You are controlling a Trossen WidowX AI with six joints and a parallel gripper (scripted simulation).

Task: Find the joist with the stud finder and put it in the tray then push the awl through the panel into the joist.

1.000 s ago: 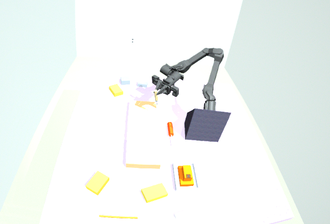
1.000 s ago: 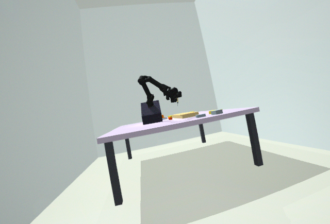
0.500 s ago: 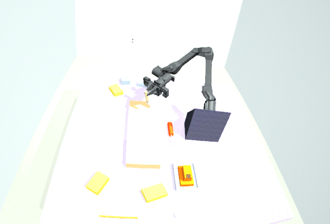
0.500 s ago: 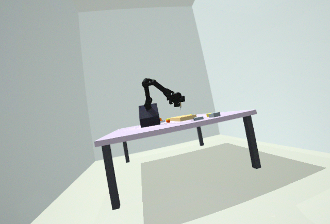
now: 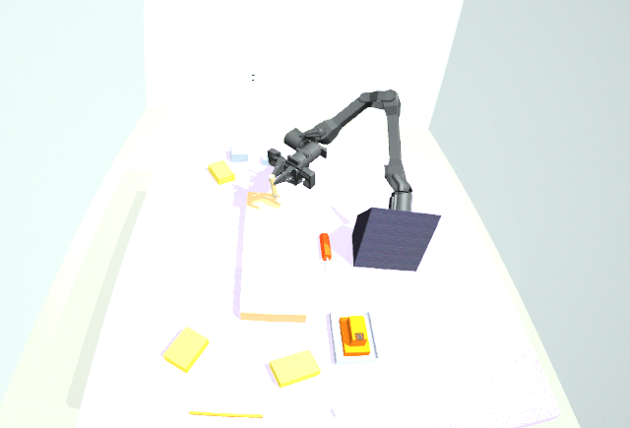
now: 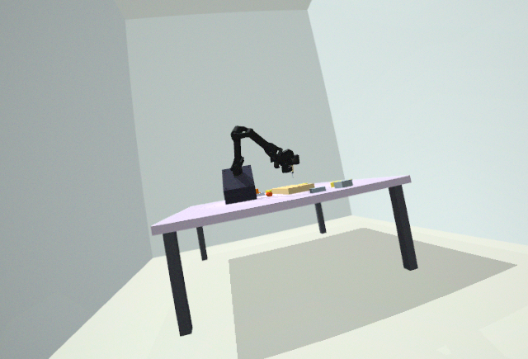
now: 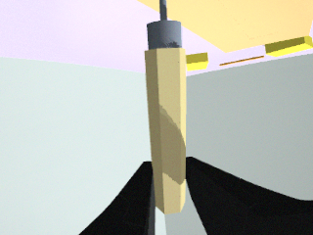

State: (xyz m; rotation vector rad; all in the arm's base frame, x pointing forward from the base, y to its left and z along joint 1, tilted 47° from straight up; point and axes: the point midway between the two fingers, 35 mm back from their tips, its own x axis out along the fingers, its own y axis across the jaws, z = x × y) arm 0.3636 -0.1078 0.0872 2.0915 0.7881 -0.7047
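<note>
Awl (image 5: pixel 274 187) (image 6: pixel 292 170) (image 7: pixel 166 122) is gripped by its wooden handle in the jaws (image 5: pixel 275 178) (image 6: pixel 291 168), tip downward, above the far end of the floor panel (image 5: pixel 275 261) (image 6: pixel 294 188) (image 7: pixel 245 22); its tip seems just clear of the wood, though the view is poor. Beside the panel's near end, the stud finder (image 5: pixel 354 336) sits in the tray (image 5: pixel 357 360). An orange screwdriver (image 5: pixel 325 247) (image 6: pixel 269 194) lies alongside the panel on the bench (image 5: pixel 432 336) (image 6: pixel 272 208) (image 7: pixel 64 34).

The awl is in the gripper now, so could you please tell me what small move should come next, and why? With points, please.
Probably carry the awl (image 5: pixel 274 188) (image 6: pixel 292 170) (image 7: pixel 166 117) a little further over the panel (image 5: pixel 275 261) (image 6: pixel 294 188) (image 7: pixel 235 24), before any push: the gripper (image 5: pixel 274 179) (image 6: pixel 289 170) (image 7: pixel 167 166) holds it point down, clear above the panel's far end, and the stud finder (image 5: pixel 354 336) already sits in the tray (image 5: pixel 355 360).
</note>
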